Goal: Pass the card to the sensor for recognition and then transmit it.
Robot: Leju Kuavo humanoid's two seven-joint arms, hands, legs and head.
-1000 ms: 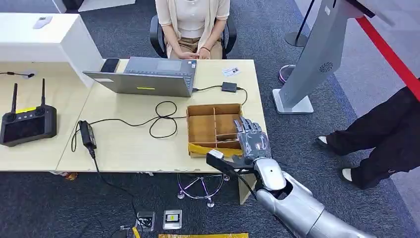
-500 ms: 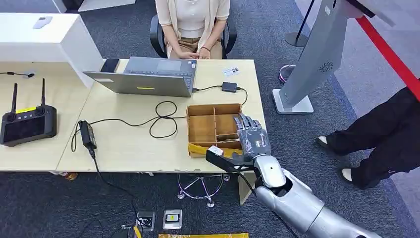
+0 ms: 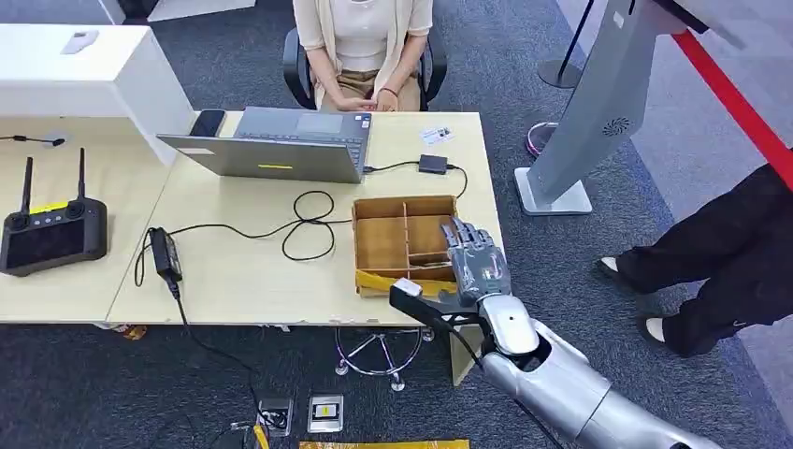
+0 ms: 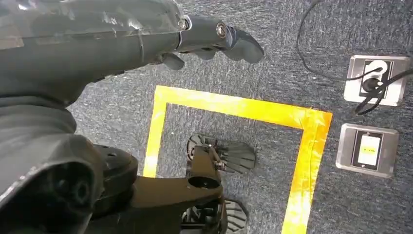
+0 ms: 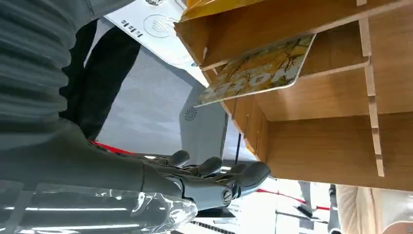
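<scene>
Yellow card [image 5: 260, 68] leans in a slot of the wooden box [image 3: 404, 241], lower middle of the head view. The right hand [image 3: 475, 262] hovers beside it, fingers spread and holding nothing. Thick fingers may bump the box wall and miss the thin card.

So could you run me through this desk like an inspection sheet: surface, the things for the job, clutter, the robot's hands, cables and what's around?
Surface: pale wooden table.
Job's things: yellow patterned card leaning in a compartment of the brown divided box; a small white card lies by the table's far edge.
Clutter: laptop, phone, black remote controller.
Hands: right robot hand open, at the box's near right corner, holding nothing; left robot hand hangs over the floor, holding nothing.
Cables: black cable looped on the table; power adapter.
Surroundings: seated person, grey kiosk, yellow floor tape.
</scene>
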